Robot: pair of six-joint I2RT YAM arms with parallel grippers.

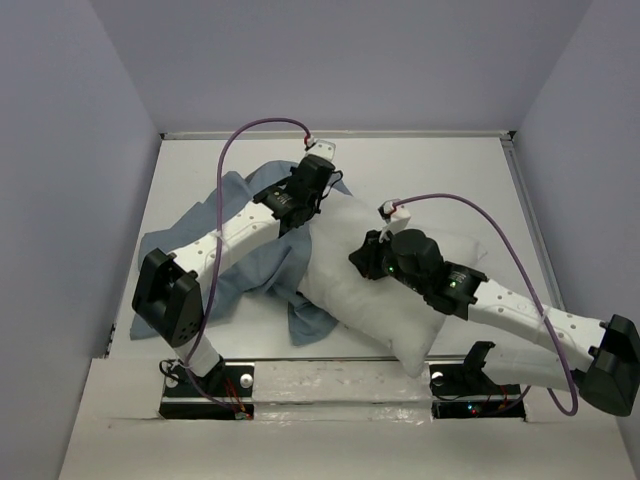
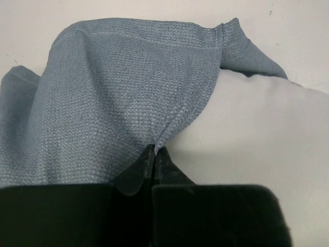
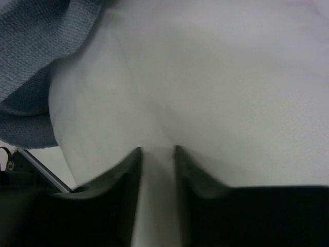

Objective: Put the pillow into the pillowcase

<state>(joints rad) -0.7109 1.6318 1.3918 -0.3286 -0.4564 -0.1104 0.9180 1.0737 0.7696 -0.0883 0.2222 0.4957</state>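
Observation:
The white pillow (image 1: 385, 290) lies slantwise on the table's middle. The blue-grey pillowcase (image 1: 245, 255) lies crumpled at its left, one part drawn over the pillow's far left corner. My left gripper (image 1: 318, 205) is shut on the pillowcase's hemmed edge (image 2: 177, 116), pinching it above the pillow (image 2: 257, 134). My right gripper (image 1: 362, 255) presses onto the pillow's top, its jaws partly open. The pillowcase also shows at the upper left of the right wrist view (image 3: 36, 46).
The white table (image 1: 440, 170) has a raised rim at the back and right. Grey-lilac walls close it in on three sides. The arm bases and a metal rail (image 1: 340, 375) lie along the near edge.

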